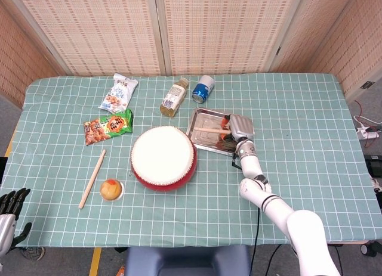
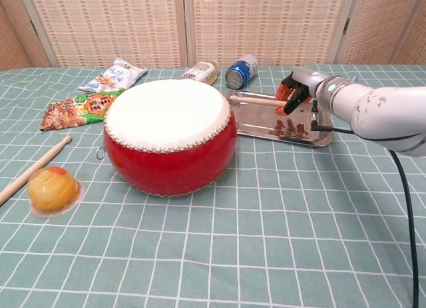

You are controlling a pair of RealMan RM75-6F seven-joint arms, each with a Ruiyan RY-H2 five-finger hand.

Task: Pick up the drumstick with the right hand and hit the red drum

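Observation:
The red drum (image 1: 163,158) (image 2: 170,132) with its white skin stands mid-table. My right hand (image 1: 239,128) (image 2: 299,90) grips one end of a wooden drumstick (image 1: 209,129) (image 2: 256,101). It holds the stick low over the metal tray (image 1: 202,143) (image 2: 313,139), just right of the drum, with the stick's tip pointing left toward the drum's rim. A second drumstick (image 1: 92,177) (image 2: 33,168) lies on the cloth left of the drum. My left hand (image 1: 9,209) hangs off the table's near left corner, fingers apart and holding nothing.
Two snack bags (image 1: 118,92) (image 1: 107,126) lie at the back left. A bottle (image 1: 173,98) and a blue can (image 1: 203,89) lie behind the drum. An orange jelly cup (image 1: 110,189) (image 2: 52,188) sits near the front left.

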